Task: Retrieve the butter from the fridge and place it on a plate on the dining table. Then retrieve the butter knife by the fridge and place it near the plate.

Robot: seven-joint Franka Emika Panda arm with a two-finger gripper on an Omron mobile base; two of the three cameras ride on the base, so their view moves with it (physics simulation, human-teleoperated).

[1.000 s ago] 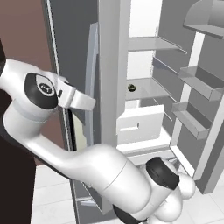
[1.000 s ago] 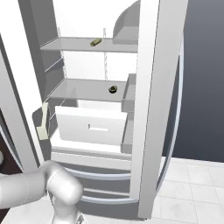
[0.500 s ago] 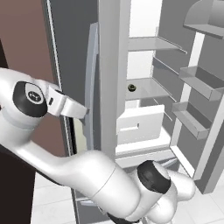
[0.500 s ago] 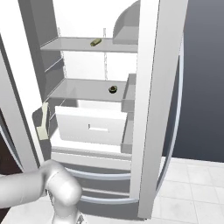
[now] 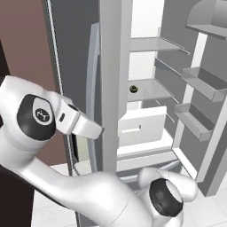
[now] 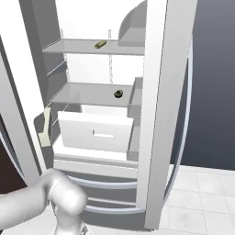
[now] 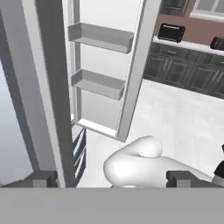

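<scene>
Fridge (image 6: 156, 114) doors are open. Butter (image 6: 100, 44) lies on the top shelf, at 12 o'clock in the right base view. A small dark round item (image 6: 118, 93) sits on the shelf below, above the white drawer (image 6: 94, 133). Gripper (image 7: 111, 178) jaws are spread wide and empty, fingertips (image 7: 43, 178) facing the door bins (image 7: 101, 37).

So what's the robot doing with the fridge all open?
The robot is at the fridge, whose doors are open, reaching toward one of them. The butter, a small yellowish stick, lies on the top shelf; a small dark round thing sits on the shelf below. The arm is off to the left by the door, jaws wide open and holding nothing.
</scene>
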